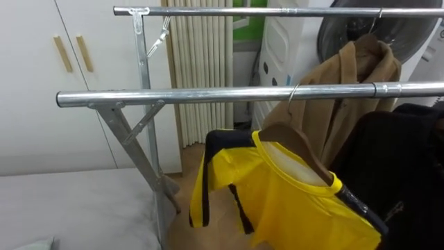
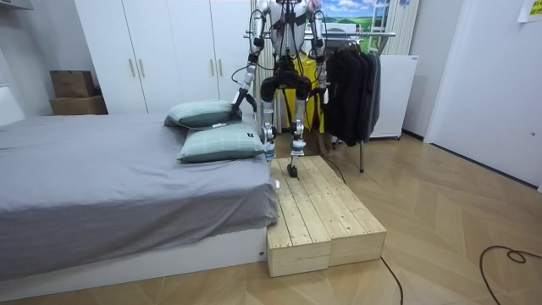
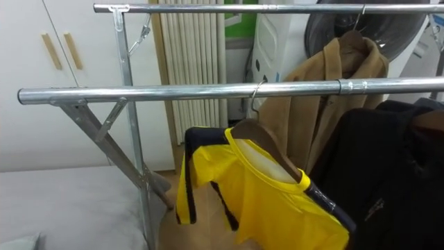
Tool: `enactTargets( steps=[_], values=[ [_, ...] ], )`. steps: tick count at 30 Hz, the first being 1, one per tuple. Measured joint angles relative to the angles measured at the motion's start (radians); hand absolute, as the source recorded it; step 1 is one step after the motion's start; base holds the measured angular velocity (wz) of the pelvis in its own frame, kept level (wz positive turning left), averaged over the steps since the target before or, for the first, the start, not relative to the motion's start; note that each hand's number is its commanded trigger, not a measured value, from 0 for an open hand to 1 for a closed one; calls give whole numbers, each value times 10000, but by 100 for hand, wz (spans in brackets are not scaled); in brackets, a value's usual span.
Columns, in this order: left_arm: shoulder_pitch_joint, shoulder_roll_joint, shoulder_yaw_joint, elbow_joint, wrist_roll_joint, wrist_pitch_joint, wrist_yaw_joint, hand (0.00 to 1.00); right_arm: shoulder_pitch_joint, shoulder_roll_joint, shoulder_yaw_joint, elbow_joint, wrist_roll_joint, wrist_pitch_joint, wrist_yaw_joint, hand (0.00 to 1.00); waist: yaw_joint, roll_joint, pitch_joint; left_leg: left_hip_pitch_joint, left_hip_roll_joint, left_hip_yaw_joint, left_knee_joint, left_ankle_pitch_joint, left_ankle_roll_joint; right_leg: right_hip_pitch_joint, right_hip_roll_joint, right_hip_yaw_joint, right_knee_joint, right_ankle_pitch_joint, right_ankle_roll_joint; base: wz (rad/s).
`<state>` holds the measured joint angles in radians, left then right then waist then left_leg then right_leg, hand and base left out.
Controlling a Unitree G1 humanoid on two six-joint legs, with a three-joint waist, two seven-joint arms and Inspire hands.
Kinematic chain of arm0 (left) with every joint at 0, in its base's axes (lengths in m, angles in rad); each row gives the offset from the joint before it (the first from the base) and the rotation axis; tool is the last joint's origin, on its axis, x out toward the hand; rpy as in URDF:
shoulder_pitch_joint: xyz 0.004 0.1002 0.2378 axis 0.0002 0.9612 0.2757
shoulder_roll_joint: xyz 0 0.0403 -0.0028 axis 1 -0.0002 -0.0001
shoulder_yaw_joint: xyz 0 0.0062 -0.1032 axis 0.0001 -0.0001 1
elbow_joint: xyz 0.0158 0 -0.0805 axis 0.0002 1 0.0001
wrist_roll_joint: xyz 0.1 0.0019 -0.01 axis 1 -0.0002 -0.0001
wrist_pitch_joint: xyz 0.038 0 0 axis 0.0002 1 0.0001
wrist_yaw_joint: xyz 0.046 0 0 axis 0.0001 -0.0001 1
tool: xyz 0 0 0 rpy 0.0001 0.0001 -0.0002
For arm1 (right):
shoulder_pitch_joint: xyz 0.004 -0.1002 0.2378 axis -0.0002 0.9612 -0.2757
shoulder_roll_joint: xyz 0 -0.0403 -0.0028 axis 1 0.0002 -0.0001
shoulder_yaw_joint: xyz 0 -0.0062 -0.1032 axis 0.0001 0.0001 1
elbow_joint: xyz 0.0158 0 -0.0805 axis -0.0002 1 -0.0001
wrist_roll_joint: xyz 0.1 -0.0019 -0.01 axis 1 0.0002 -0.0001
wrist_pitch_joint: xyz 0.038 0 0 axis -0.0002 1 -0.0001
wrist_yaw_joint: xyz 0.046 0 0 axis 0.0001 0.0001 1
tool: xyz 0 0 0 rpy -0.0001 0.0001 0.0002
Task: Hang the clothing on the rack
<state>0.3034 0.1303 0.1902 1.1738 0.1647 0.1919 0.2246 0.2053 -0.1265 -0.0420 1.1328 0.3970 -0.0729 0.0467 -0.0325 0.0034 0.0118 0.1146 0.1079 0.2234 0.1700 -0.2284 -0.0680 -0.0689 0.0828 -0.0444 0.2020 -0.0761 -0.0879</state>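
Note:
A yellow shirt [image 1: 291, 208] with black trim hangs on a wooden hanger [image 1: 295, 142]. The hanger's wire hook sits over the near metal rail [image 1: 208, 97] of the clothes rack, just right of the middle. The shirt hangs tilted, with its left sleeve drooping. In the room view I stand on a wooden platform [image 2: 318, 212] beside the bed, facing the rack. My left hand [image 2: 239, 100] hangs low by the pillows. My right hand [image 2: 323, 91] hangs at my side near the dark clothes.
A tan coat [image 1: 354, 90] hangs on the far upper rail [image 1: 277, 11]. Black garments [image 1: 402, 167] fill the near rail's right end. The rack's slanted leg [image 1: 135, 149] stands left of the shirt. The grey bed [image 2: 118, 169] with two pillows lies to my left, with white wardrobes behind.

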Motion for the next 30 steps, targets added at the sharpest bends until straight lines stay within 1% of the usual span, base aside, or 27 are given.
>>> enactTargets(
  steps=[1, 4, 11, 15, 17, 18, 19, 21, 23, 24, 25, 26, 27, 28, 29, 30],
  values=[
    [-2, -1, -12, 0, -106, -37, -4, 0, -46, -2, 2, 45, 19, 0, 1, 0, 9, 0, 1, 1, -3, -37, 1, 1, 0, 11, -8, -27, 4, -26, 25, 9],
    [-7, -4, -44, 1, -234, -90, -20, 0, -125, -3, 7, 169, 36, 0, 12, 0, 51, 10, 1, 2, -3, -72, 3, 14, 9, 20, -12, -59, 16, -33, 11, 3],
    [-6, -10, -203, 6, -252, -98, -44, 0, -219, -43, 4, 286, 40, 1, 153, 0, 74, 72, 10, 3, -2, -101, 2, 14, 8, 37, -16, -91, 19, -40, -2, 0],
    [1, -10, -437, 7, -264, -99, -194, 0, -223, -100, 6, 255, -1, 2, 212, 0, 103, 139, 17, -16, -2, -126, 4, 13, 7, 24, -29, -139, 36, -55, -23, 1],
    [7, -10, -515, -13, -457, -108, -205, 0, -242, -136, 11, 149, -26, 13, 216, 0, 102, 191, 9, -89, -1, -166, 47, 8, 11, -30, -40, -169, 48, -65, -31, 6],
    [0, -11, -617, -55, -461, -140, -206, 0, -246, -163, 40, -46, -75, 18, 216, 0, 83, 229, 8, -223, 0, -227, 135, -7, 11, -105, -62, -239, 53, -66, -33, 14],
    [-11, -4, -767, -57, -462, -195, -206, 0, -290, -206, 155, -117, -87, 4, 220, 0, 63, 287, -18, -364, -4, -328, 196, -7, 10, -184, -114, -399, 70, -66, -43, 20],
    [-103, 8, -907, -54, -496, -209, -230, 0, -376, -280, 209, -109, -200, 11, 276, 0, 62, 332, -27, -485, -17, -469, 286, -7, 11, -239, -133, -443, 148, -111, -66, 22],
    [-184, 4, -981, -48, -517, -256, -236, 0, -598, -327, 320, -77, -391, 10, 310, 0, 136, 351, -31, -611, -15, -509, 366, -5, -3, -402, -154, -486, 326, -193, -107, 11],
    [-206, 3, -968, -48, -515, -326, -239, 0, -736, -325, 489, -77, -515, -11, 428, 0, 117, 412, -16, -734, -14, -598, 385, 13, -32, -504, -183, -584, 378, -232, -135, 18],
    [-236, -5, -980, -42, -522, -437, -238, 0, -862, -325, 653, -89, -629, -25, 566, 0, 121, 415, -16, -849, 2, -719, 459, 28, -55, -527, -243, -839, 378, -249, -174, 26],
    [-245, -12, -982, -40, -533, -500, -238, 0, -924, -322, 762, -89, -682, -27, 623, 0, 137, 417, -16, -901, 17, -741, 514, 34, -61, -528, -295, -987, 388, -253, -192, 37],
    [-256, -33, -1174, -15, -537, -622, -251, 0, -1022, -329, 1022, -93, -789, -27, 689, 0, 152, 476, 7, -999, 35, -851, 570, 68, -74, -543, -333, -1218, 426, -302, -254, 47],
    [-279, -46, -1358, -13, -518, -739, -334, 0, -1146, -315, 1110, -102, -945, -26, 795, 0, 166, 588, -4, -1220, 31, -964, 736, 102, -83, -604, -416, -1465, 483, -356, -283, 60],
    [-330, -65, -1383, -13, -500, -777, -406, 0, -1224, -315, 1138, -92, -1004, -26, 836, 0, 157, 615, 16, -1357, 37, -911, 861, 160, -82, -626, -490, -1638, 517, -394, -287, 87],
    [-494, -94, -1432, -28, -498, -816, -496, 0, -1351, -319, 1186, 5, -1070, -31, 896, 0, 118, 602, 52, -1622, 40, -654, 953, 387, -65, -676, -668, -2076, 540, -465, -293, 124]
  ],
)
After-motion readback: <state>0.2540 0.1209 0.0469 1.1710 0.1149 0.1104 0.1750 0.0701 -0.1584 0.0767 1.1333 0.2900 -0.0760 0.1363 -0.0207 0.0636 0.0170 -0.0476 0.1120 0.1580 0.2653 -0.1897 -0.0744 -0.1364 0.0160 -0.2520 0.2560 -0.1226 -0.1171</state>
